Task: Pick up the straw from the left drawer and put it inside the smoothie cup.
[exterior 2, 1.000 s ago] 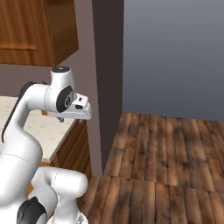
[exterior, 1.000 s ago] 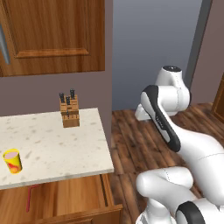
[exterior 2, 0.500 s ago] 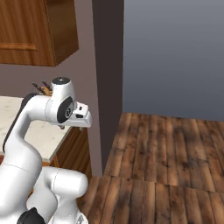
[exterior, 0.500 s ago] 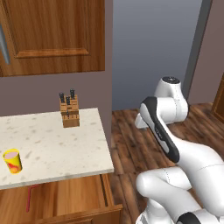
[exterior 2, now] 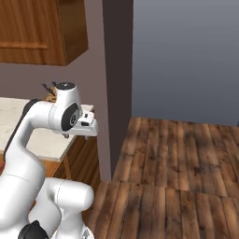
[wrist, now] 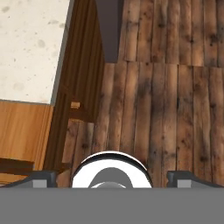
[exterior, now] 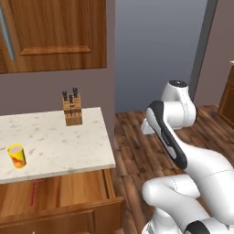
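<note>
Red against pale wood, the straw (exterior: 34, 191) lies flat on the floor of the open drawer (exterior: 68, 194), in the left part of what the left base camera sees of it. The drawer is pulled out from under the counter (exterior: 55, 141), so the straw is exposed from above and I can reach it without opening anything.

On the speckled stone counter, close to its front left edge, stands the yellow cup (exterior: 17, 156), upright with its pink contents showing. It sits nearly above the straw, so I judge the carry will be short. A wooden knife block (exterior: 71, 109) stands at the back of the counter, well apart from both.

My arm is folded off to the right of the counter, over the plank floor (wrist: 166, 87). The gripper (wrist: 109, 177) points down at that floor, beside the counter's end, with the drawer's corner at the left edge of the hand camera. Its jaws are spread wide and hold nothing. I judge that the reach toward the drawer is not yet made, and the arm must swing left and down.
</note>
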